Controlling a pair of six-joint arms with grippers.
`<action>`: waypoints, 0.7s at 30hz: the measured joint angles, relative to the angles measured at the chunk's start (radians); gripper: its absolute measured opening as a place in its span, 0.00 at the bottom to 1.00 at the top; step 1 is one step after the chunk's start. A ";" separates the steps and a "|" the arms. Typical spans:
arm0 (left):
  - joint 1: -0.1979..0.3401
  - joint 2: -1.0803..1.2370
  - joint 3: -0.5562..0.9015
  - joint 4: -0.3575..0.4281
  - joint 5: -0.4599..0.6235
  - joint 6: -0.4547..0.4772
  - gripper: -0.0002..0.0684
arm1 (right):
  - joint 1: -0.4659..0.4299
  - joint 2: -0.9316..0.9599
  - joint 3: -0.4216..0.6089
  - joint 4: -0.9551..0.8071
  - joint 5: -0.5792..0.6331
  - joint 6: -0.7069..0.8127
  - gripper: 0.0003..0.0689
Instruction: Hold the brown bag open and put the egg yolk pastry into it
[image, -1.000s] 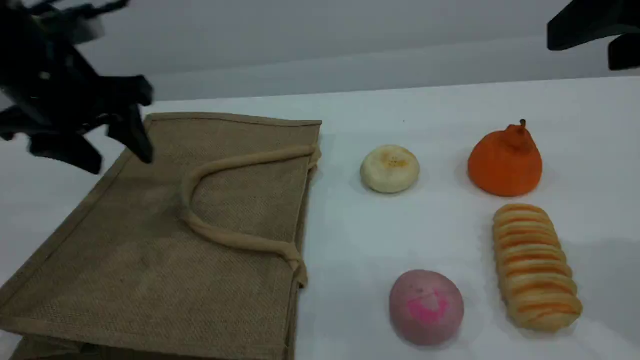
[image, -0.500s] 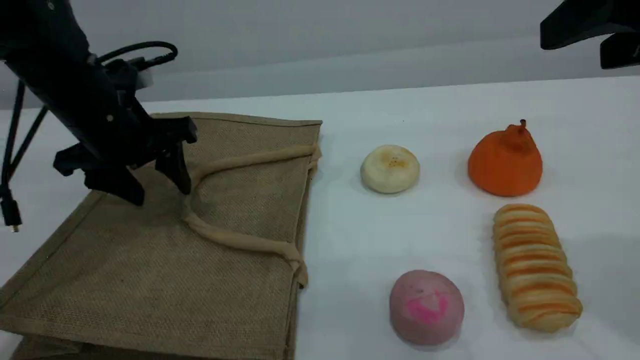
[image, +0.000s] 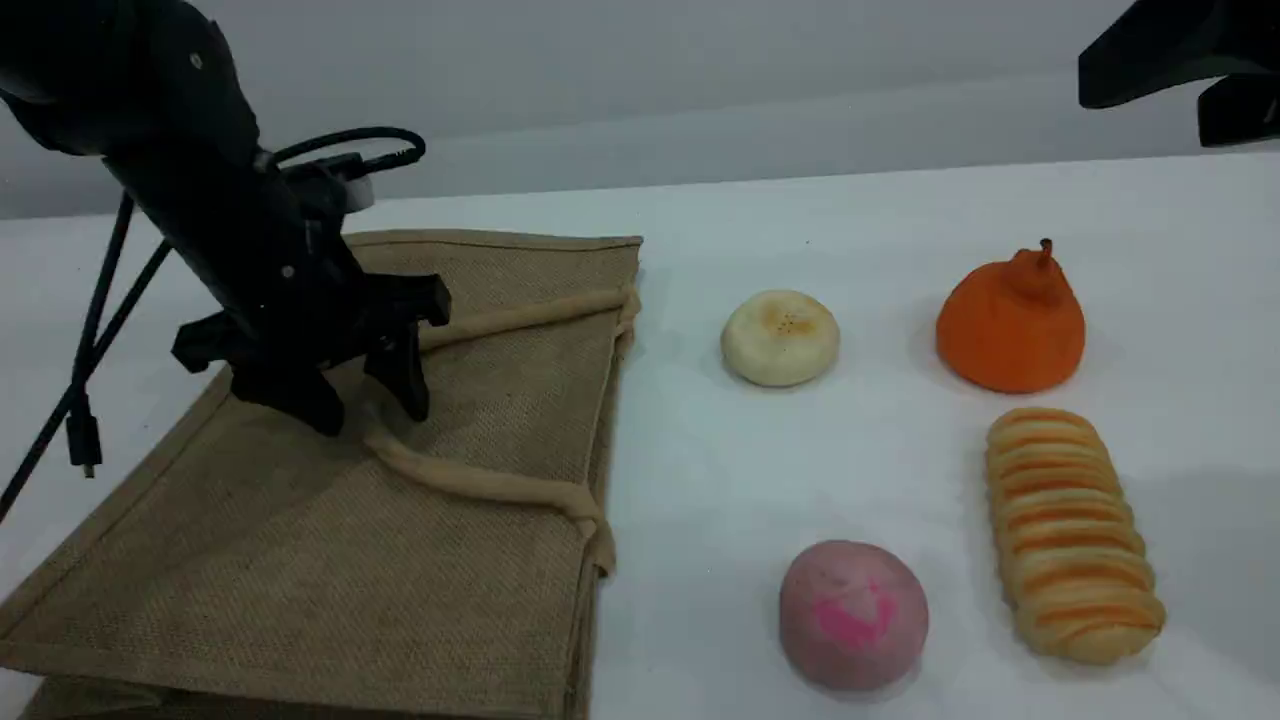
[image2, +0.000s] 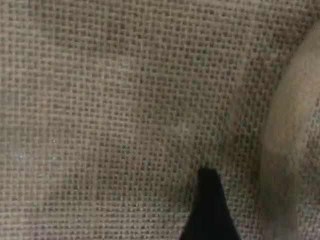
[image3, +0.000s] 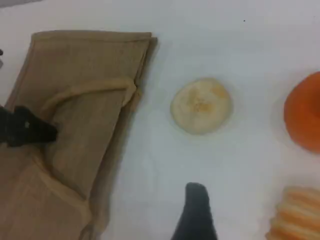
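Scene view: the brown bag (image: 330, 520) lay flat on the left half of the white table (image: 880, 220), its mouth edge facing right and its upper beige loop handle (image: 480, 480) lying curved across the upper panel. The left gripper (image: 365, 420) stood over the bag with its two black fingers pointing down and spread apart, one on either side of the bend of the handle; the jaws were open and nothing was clamped between them. Whether the fingertips touched the fabric could not be told. A black cable (image: 90, 350) hung from the left arm to the table's left side.

The egg yolk pastry (image: 780, 338) rested on the table to the right of the bag, apart from it, with its toasted spot upward. An orange pear-shaped item (image: 1010, 325) sat further right. A pink-marked round bun (image: 853, 612) lay near the front edge, and a long striped loaf (image: 1070, 535) lay to its right.

Left wrist view: one dark fingertip (image2: 210, 210) hovered close over the jute weave, the pale handle at the right margin.

Right wrist view: the right gripper (image3: 196, 212) hung high above the table with open jaws, holding nothing; the pastry lay below and ahead of its fingertip, the bag to the left.
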 joint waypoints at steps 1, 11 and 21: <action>0.000 0.005 -0.002 0.000 -0.004 -0.012 0.69 | 0.000 0.000 0.000 0.000 0.000 0.000 0.72; 0.000 0.033 -0.013 -0.008 -0.008 -0.021 0.51 | 0.000 0.000 0.000 0.000 -0.001 -0.001 0.72; 0.000 0.011 -0.035 -0.013 0.026 -0.064 0.14 | 0.000 0.000 0.000 0.005 -0.002 0.000 0.72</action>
